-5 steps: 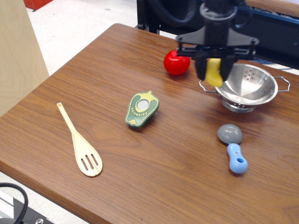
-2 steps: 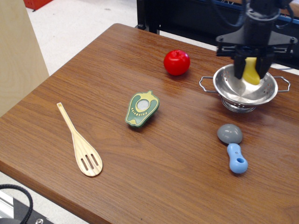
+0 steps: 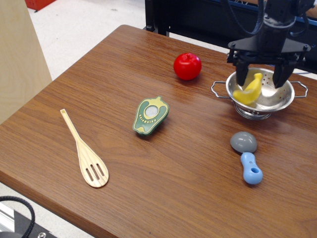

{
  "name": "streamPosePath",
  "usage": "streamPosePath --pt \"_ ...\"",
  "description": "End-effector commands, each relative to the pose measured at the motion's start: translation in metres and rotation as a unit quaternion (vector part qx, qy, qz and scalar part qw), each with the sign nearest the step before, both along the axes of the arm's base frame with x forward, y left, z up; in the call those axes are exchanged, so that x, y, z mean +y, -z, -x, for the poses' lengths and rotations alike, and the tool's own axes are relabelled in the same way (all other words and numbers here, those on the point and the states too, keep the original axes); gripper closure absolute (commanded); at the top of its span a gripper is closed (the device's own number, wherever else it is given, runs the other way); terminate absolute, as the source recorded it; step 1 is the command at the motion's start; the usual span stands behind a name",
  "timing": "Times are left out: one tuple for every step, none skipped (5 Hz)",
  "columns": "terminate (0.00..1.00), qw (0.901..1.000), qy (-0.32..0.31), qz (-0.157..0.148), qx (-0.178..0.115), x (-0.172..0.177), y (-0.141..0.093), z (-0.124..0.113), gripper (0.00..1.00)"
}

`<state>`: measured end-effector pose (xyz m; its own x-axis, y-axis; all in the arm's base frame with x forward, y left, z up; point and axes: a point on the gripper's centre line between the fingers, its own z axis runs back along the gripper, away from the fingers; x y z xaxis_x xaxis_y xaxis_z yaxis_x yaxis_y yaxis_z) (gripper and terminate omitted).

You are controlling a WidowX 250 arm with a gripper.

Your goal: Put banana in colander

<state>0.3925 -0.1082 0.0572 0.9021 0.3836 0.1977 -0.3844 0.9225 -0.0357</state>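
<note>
The yellow banana (image 3: 249, 89) lies tilted inside the shiny steel colander (image 3: 275, 99) at the back right of the table, leaning on its left inner wall. My black gripper (image 3: 259, 78) hangs right above the colander with its two fingers spread wide apart, one on each side of the banana. The fingers are not touching the banana.
A red apple (image 3: 187, 66) sits left of the colander. A green bell pepper toy (image 3: 150, 115) lies mid-table. A wooden slotted spoon (image 3: 85, 151) lies at the front left. A grey and blue scoop (image 3: 246, 154) lies in front of the colander. A wooden panel (image 3: 20, 49) stands at the left.
My gripper carried the banana right from beside the colander to over it, then opened. The banana dropped from the fingers and now rests tilted in the colander.
</note>
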Motion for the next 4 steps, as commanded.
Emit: streamPosePath --pt "0.0 0.9987 0.003 0.012 -0.05 0.0091 -0.0558 0.0372 0.0" --pt "0.0 0.9987 0.003 0.012 -0.05 0.0091 -0.0558 0.0372 0.0" --pt "0.0 0.9987 0.003 0.012 -0.05 0.0091 -0.0558 0.0372 0.0" --pt "1.0 0.9987 0.003 0.012 -0.05 0.0091 -0.0558 0.0372 0.0"
